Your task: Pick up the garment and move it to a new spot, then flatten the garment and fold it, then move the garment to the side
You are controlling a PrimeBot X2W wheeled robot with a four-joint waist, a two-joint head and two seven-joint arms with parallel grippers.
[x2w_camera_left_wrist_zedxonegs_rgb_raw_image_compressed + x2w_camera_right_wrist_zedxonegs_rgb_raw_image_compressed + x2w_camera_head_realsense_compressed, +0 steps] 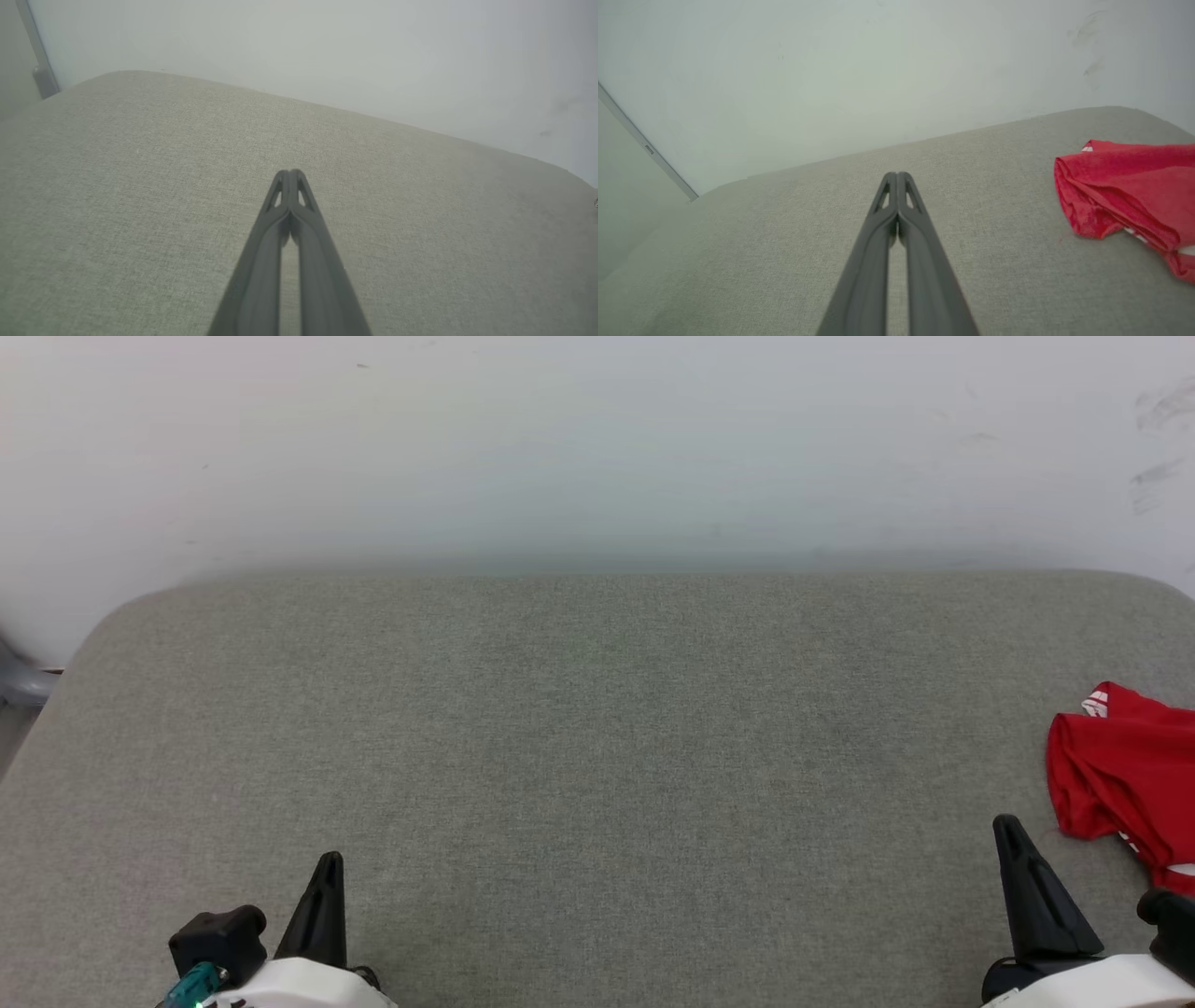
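Observation:
The garment (1125, 770) is a crumpled red heap with bits of white trim, lying at the right edge of the grey cushion and cut off by the head view's border. In the right wrist view the garment (1129, 186) lies to the right of the fingers, apart from them. My right gripper (1006, 826) stands at the lower right, just left of the garment, shut and empty; its tips (897, 176) meet in its own view. My left gripper (330, 861) rests at the lower left, far from the garment, shut with nothing in it; its tips (289, 173) are pressed together.
A wide grey fabric cushion (579, 728) spreads across the view, rounded at its far corners, backed by a pale wall (597, 448). A grey post (19, 677) stands beyond the cushion's far left corner.

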